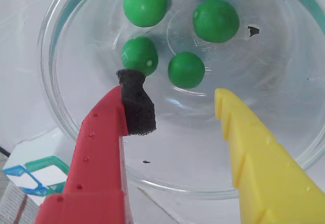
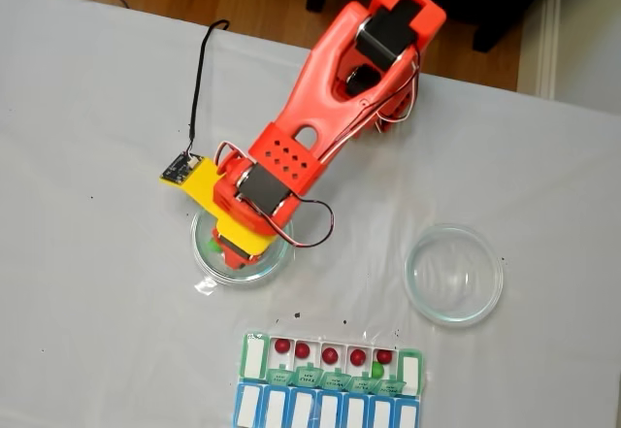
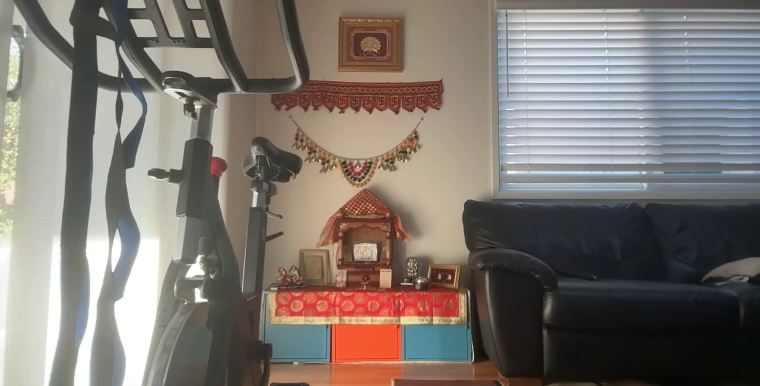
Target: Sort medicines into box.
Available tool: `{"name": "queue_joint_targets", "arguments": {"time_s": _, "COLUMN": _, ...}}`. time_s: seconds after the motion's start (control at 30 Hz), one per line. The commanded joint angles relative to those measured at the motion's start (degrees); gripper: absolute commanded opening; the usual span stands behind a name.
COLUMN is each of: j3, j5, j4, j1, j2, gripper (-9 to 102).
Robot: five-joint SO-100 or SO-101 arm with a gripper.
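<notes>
Pincer (image 1: 175,99) gapes inside the dish (image 1: 76,132) rim — four green pills (image 1: 186,69) ahead.

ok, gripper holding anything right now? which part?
Nothing held. The gripper is open above the glass dish; its red finger and yellow finger are spread apart, with four green pills lying loose beyond them.

Nothing legible is showing anywhere. The green lids of the box (image 2: 335,378) in the fixed view are carrying small dark markings — too tiny and blurred to be reading as letters. The framed piece (image 3: 370,44) on the wall in the other view is bearing an emblem — no words.
</notes>
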Motion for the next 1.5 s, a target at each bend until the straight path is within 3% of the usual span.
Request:
{"name": "queue_joint_targets", "arguments": {"time_s": 0.0, "j3": -3.87, "j5": -0.70, "j4": -0.70, "j1": 0.00, "j2": 0.00, "gripper": 22}}
{"name": "queue_joint_targets", "arguments": {"time_s": 1.47, "j3": -5.62, "j5": -1.76, "j4": -0.62, "j1": 0.88, "j2": -4.83, "gripper": 18}}
